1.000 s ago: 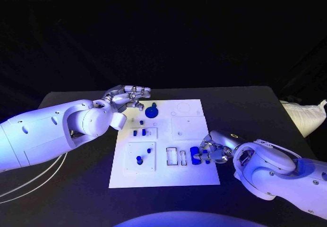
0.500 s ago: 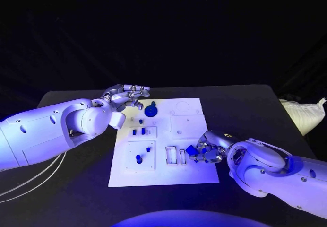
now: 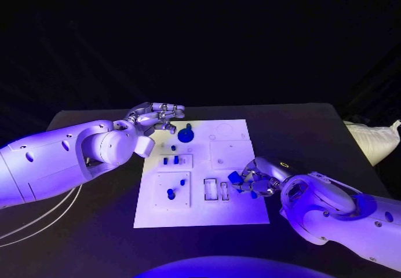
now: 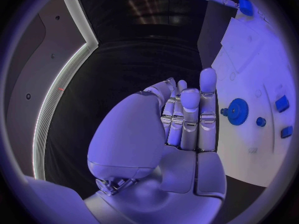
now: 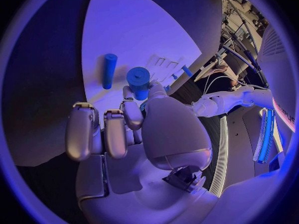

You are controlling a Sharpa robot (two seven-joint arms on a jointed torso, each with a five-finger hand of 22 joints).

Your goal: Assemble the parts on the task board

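I am holding a blue cylinder (image 5: 138, 81) in my right hand (image 3: 257, 180), another lying beside it unplaced; left hand (image 3: 155, 117) curled empty.

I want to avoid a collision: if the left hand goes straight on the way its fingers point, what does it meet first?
Probably nothing: the left hand hovers at the task board far-left corner, fingers pointing past the blue gear; depth is unclear.

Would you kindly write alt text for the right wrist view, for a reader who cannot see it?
The right robot hand pinches a short blue cylinder above the white task board. A second, slimmer blue peg lies on the board just beyond it.
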